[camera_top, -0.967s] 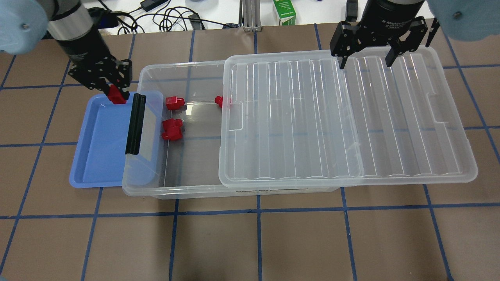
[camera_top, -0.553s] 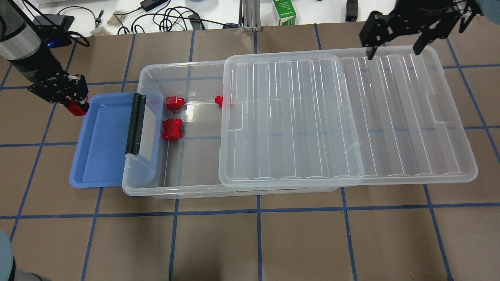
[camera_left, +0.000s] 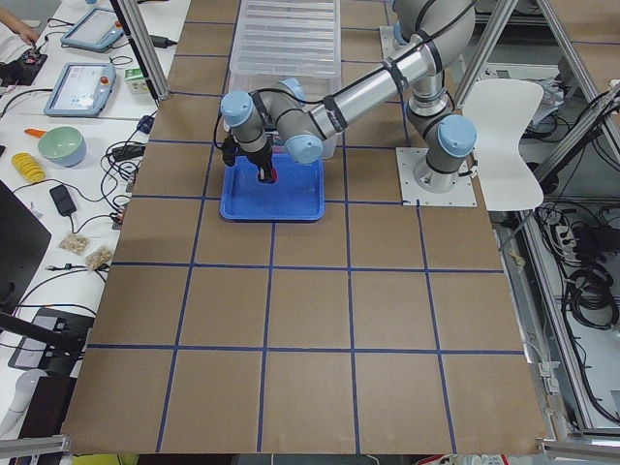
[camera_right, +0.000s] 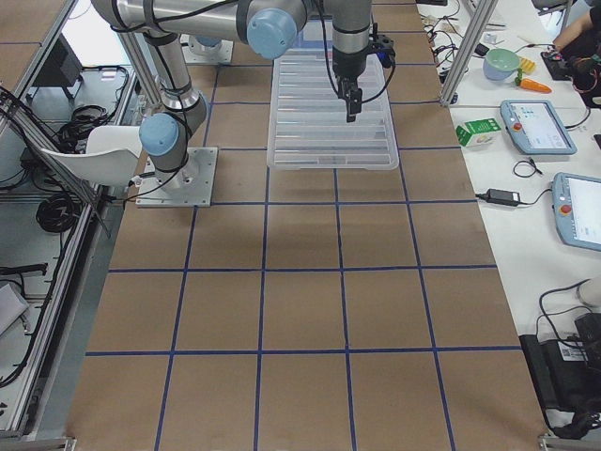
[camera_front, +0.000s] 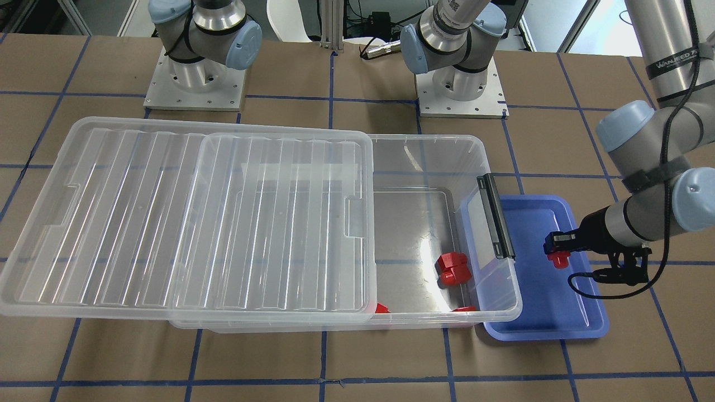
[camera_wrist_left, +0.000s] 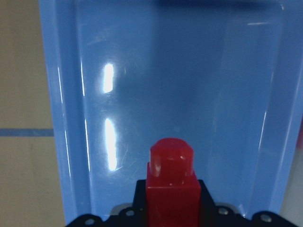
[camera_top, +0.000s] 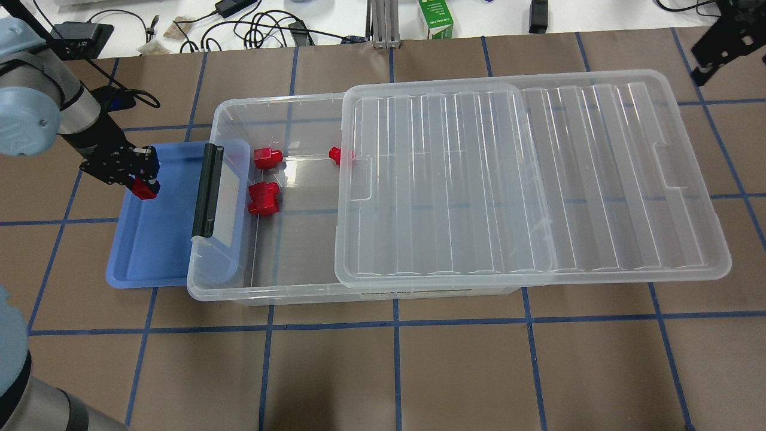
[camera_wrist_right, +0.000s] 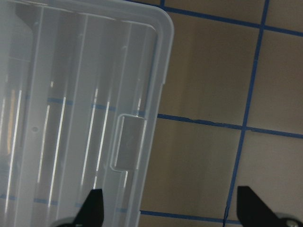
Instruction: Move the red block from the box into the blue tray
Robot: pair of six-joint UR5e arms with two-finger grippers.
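Note:
My left gripper [camera_top: 141, 182] is shut on the small red block [camera_top: 145, 190] and holds it just above the far left part of the blue tray [camera_top: 155, 251]. The left wrist view shows the block [camera_wrist_left: 171, 182] between the fingers, stub forward, over the tray floor [camera_wrist_left: 189, 71]. The clear box [camera_top: 287, 102] lies beside the tray, its black clip bar [camera_top: 207, 190] overhanging the tray's right side. The ribbed lid [camera_top: 526, 179] is slid right, leaving the box's left end uncovered. My right gripper [camera_wrist_right: 173, 212] is open and empty past the lid's far right corner.
Three more red blocks lie in the open end of the box: one near the far wall [camera_top: 267, 157], a bulkier one [camera_top: 264, 199], and one half under the lid [camera_top: 341, 155]. Cables and a green carton [camera_top: 435, 19] lie beyond the table's far edge.
My left gripper, still holding the red block, swung left off the tray's edge, then came back over the tray's far left part. My right gripper drew away to the far right, off the lid.

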